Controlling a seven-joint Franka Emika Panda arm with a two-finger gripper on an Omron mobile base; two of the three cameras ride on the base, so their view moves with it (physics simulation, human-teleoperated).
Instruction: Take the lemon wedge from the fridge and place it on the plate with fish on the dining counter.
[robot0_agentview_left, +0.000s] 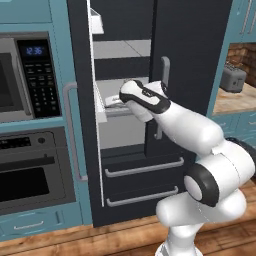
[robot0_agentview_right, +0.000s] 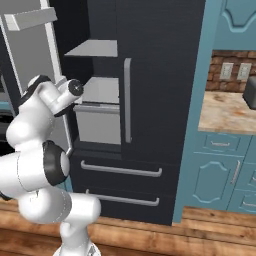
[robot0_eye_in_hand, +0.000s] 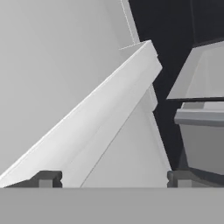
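The fridge (robot0_agentview_left: 190, 50) stands dark and tall, its left door (robot0_agentview_left: 95, 125) swung open and its right door (robot0_agentview_right: 160, 75) closed. My white arm (robot0_agentview_left: 175, 120) reaches into the open left half at the height of a grey shelf (robot0_agentview_right: 102, 90). In the hand view my gripper (robot0_eye_in_hand: 113, 179) is open, its two dark fingertips wide apart with nothing between them. It faces the pale inner door panel with its bin ledge (robot0_eye_in_hand: 109, 109), and grey shelves (robot0_eye_in_hand: 201, 74) lie to the right. The lemon wedge is hidden. The plate and the dining counter are out of view.
A steel microwave (robot0_agentview_left: 25, 75) and an oven (robot0_agentview_left: 30, 170) sit in the wall left of the fridge. To the right are teal cabinets (robot0_agentview_right: 220, 170) and a stone wall counter (robot0_agentview_right: 225, 112) with a toaster (robot0_agentview_left: 232, 77). Two fridge drawers (robot0_agentview_right: 120, 185) lie below my arm.
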